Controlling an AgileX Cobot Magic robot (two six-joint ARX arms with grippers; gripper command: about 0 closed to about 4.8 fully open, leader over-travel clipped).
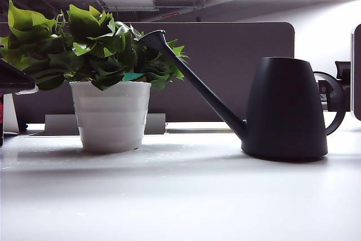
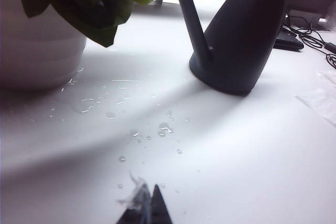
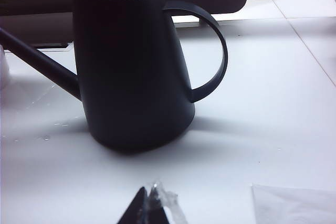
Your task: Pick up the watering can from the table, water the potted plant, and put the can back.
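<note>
We've got the watering can (image 1: pixel 285 108) standing upright on the table (image 1: pixel 180 196), spout angled up toward the potted plant (image 1: pixel 110 83), spout tip in among the leaves; nothing is gripping it. Right gripper (image 3: pixel 148 208) is held well above the table on the near side of the can, can straight ahead of it with the loop handle (image 3: pixel 212 51) off to one side; its tips are pinched together, holding nothing, with some clear film stuck on them. Left gripper (image 2: pixel 144 208) is also well above the table, well back from both objects: pot ahead to one side, can ahead to the other. Its tips look closed to a point and empty, clear film on them too. Water droplets (image 2: pixel 164 128) dot the table between the left gripper and the pot.
</note>
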